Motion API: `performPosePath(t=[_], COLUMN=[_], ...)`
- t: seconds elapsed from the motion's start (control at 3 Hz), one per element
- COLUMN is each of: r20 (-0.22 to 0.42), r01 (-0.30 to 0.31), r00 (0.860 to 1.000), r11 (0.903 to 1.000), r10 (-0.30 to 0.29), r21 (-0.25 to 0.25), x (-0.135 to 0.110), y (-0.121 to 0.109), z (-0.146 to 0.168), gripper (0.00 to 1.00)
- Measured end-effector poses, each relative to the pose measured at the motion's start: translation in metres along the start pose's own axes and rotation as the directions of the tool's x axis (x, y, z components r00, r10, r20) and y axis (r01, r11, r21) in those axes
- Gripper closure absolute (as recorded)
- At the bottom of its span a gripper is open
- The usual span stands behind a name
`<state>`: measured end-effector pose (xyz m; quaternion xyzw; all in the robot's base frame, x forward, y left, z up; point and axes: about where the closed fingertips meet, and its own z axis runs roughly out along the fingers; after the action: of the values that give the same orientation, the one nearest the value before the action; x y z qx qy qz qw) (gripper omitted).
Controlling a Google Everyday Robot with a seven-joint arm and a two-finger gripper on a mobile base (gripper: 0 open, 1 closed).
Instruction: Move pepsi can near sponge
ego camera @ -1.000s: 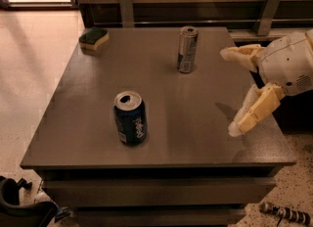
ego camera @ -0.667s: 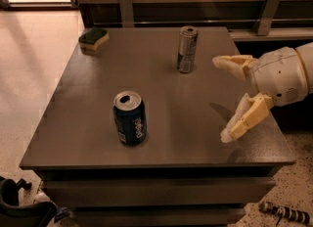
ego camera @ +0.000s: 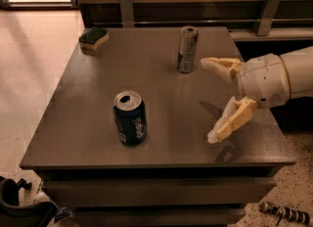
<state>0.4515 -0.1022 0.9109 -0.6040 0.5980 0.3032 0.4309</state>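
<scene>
- The sponge (ego camera: 94, 39) lies at the far-left corner of the surface (ego camera: 88, 103); the bare patch just in front of it looks the safest drop spot.
- The pepsi can (ego camera: 130, 118) stands upright near the front edge, left of centre, well apart from the sponge. A level grasp around its mid-body should keep it from tipping.
- A slim silver can (ego camera: 187, 49) stands upright toward the back; the carry should pass in front of it.
- The hand (ego camera: 209, 101) hovers over the right side, fingers (ego camera: 234, 121) spread wide, holding nothing. It should centre on the pepsi can before closing.
</scene>
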Motion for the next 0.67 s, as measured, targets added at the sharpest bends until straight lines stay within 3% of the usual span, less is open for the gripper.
performPosePath(t=[0.67], r20=[0.136], r01=[-0.015], r00=[0.991], r11=[0.9999], r10=[0.014], r21=[0.008], x=[-0.009], y=[-0.002], z=[0.039], gripper=[0.0])
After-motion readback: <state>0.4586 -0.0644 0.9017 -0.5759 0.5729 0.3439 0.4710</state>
